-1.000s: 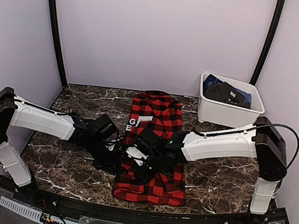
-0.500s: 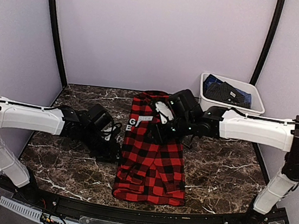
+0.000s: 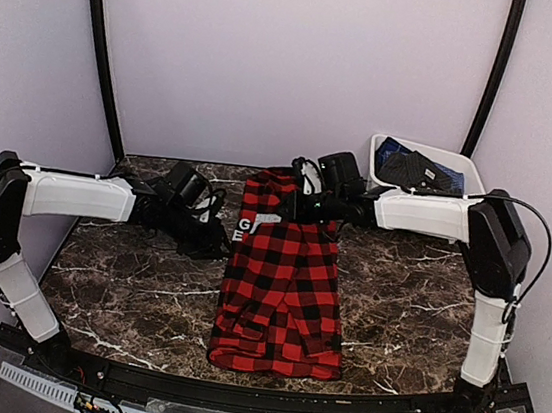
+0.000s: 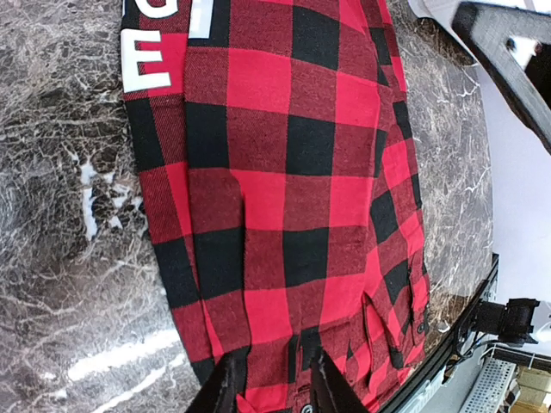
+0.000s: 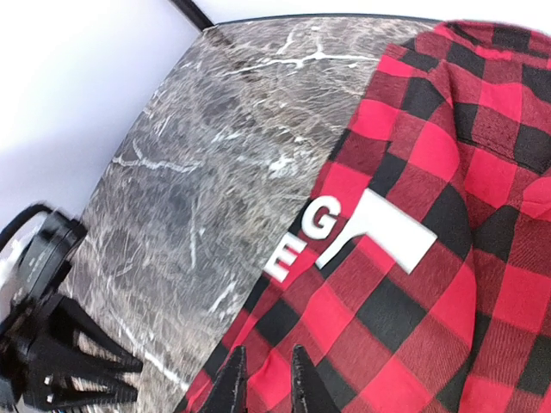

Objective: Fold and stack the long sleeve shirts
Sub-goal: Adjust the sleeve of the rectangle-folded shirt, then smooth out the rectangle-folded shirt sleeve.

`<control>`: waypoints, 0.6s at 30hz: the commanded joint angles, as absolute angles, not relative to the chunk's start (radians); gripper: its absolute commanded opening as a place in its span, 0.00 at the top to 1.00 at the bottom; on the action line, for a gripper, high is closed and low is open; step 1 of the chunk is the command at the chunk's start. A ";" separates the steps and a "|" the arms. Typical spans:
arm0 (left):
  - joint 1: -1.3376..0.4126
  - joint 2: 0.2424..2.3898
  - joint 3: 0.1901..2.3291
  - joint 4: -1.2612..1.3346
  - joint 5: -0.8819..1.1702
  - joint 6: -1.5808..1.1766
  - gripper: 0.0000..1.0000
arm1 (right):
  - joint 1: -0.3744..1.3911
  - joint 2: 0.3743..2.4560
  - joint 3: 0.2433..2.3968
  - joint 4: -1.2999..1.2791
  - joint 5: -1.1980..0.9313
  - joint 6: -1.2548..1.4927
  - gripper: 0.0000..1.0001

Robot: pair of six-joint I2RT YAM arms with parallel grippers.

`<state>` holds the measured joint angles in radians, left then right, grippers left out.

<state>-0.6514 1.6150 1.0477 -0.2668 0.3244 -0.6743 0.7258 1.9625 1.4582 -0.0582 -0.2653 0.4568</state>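
Note:
One long sleeve shirt (image 3: 282,278), red-and-black check flannel, lies flat in a narrow lengthwise fold on the dark marble table (image 3: 125,289), collar to the back. White letters (image 3: 244,230) show at its left edge. My left gripper (image 3: 214,245) hovers just off that edge, beside the letters. In the left wrist view the shirt (image 4: 284,189) fills the middle of the frame below the left gripper (image 4: 274,387), whose jaws are apart and empty. My right gripper (image 3: 292,206) hangs over the collar end. In the right wrist view the right gripper (image 5: 265,387) shows a narrow gap above the shirt (image 5: 430,215), holding nothing.
A white plastic tub (image 3: 422,209) with dark folded clothes (image 3: 416,170) in it stands at the back right, beside the right forearm. Purple walls close the table on three sides. My left gripper's black fingers (image 5: 77,361) show at the lower left of the right wrist view.
Both grippers have left the middle of the shirt and moved toward the back, the right one up to the collar end. Both opened on the way, then narrowed. The shirt lies as before.

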 commanded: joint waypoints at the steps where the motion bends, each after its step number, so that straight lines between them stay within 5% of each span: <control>1: -0.636 1.665 1.081 -0.167 0.365 -0.660 0.73 | 0.675 2.087 1.538 0.102 -0.375 0.554 0.85; 18: -0.620 1.786 1.137 -0.127 0.399 -0.655 0.76 | 0.597 2.448 1.706 0.285 -0.346 0.795 0.86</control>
